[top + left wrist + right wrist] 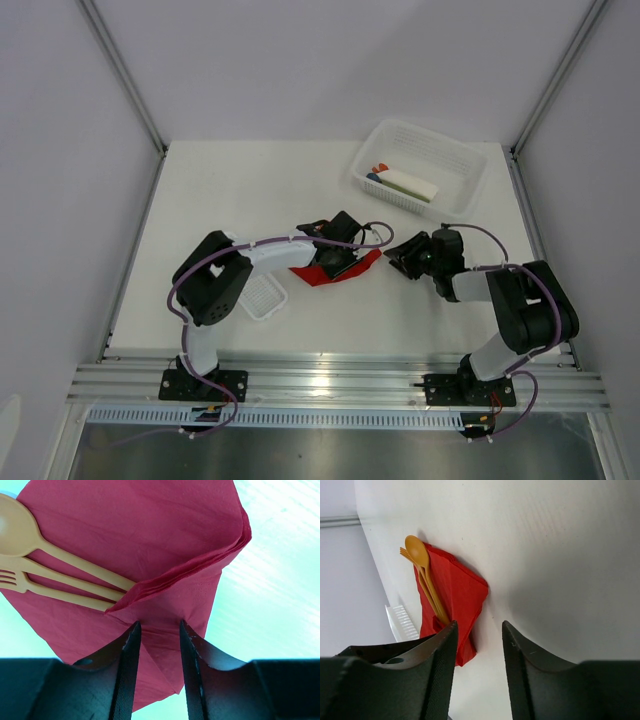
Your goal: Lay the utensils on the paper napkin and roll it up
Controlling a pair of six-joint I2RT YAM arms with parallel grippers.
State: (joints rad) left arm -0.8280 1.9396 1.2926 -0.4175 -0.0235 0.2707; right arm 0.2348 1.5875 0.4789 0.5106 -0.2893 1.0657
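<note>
The red paper napkin [135,535] lies on the white table with one side folded over the handles of the orange utensils. The spoon [17,527] and the fork [11,578] stick out at the left, with another handle between them. My left gripper [157,625] is open, its jaws just above the napkin's near corner. From above, this left gripper [338,258] covers most of the napkin [318,274] and hides the utensils. My right gripper [479,625] is open and empty, to the right of the napkin [455,592] and apart from it. It shows from above [402,256] too.
A white mesh basket [458,185] with white, blue and green items stands at the back right. A narrow white plastic tray [263,297] lies left of the napkin, next to the left arm's elbow. Grey walls close in both sides.
</note>
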